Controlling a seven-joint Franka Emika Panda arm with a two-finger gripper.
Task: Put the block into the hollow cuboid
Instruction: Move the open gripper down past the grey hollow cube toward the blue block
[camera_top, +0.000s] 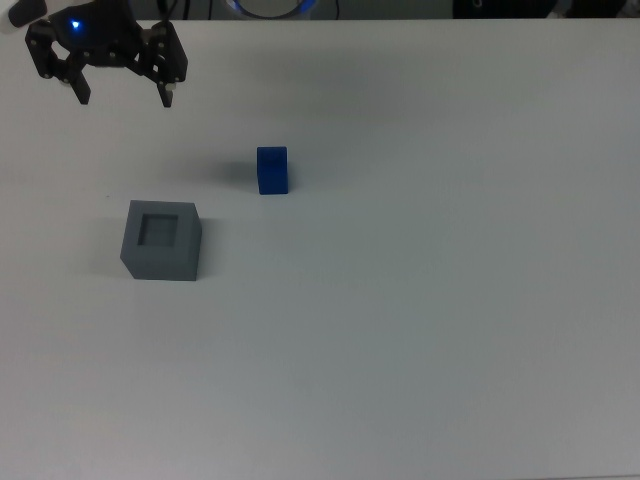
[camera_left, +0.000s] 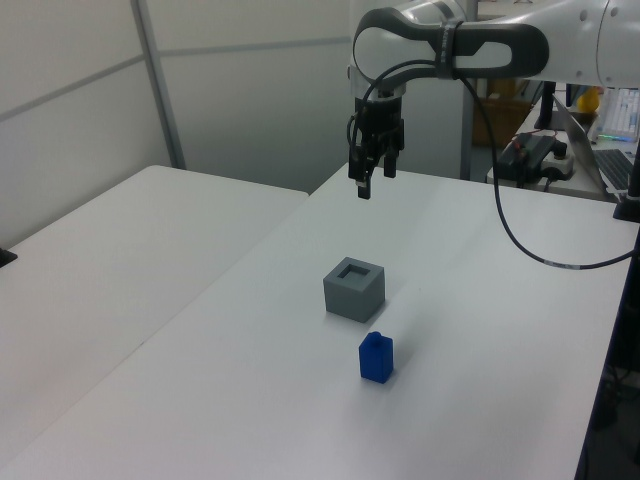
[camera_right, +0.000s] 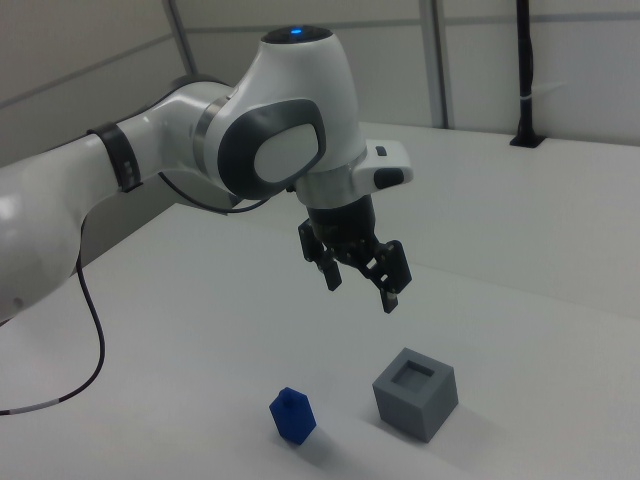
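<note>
The small bright-blue block (camera_top: 272, 170) (camera_left: 376, 357) (camera_right: 293, 415) stands upright on the white table. The grey hollow cuboid (camera_top: 162, 240) (camera_left: 354, 288) (camera_right: 416, 393) sits apart from it, lower left of the block in the top view, its square recess facing up and showing nothing inside. My gripper (camera_top: 125, 95) (camera_left: 369, 184) (camera_right: 360, 291) hangs well above the table, open and holding nothing. It is in the top view's upper left corner, away from both objects.
The white table (camera_top: 420, 300) extends around both objects. A second table (camera_left: 120, 240) adjoins it on the left view's left. A black cable (camera_left: 520, 230) droops from the arm. Cluttered desk equipment (camera_left: 545, 150) stands at the left view's far right.
</note>
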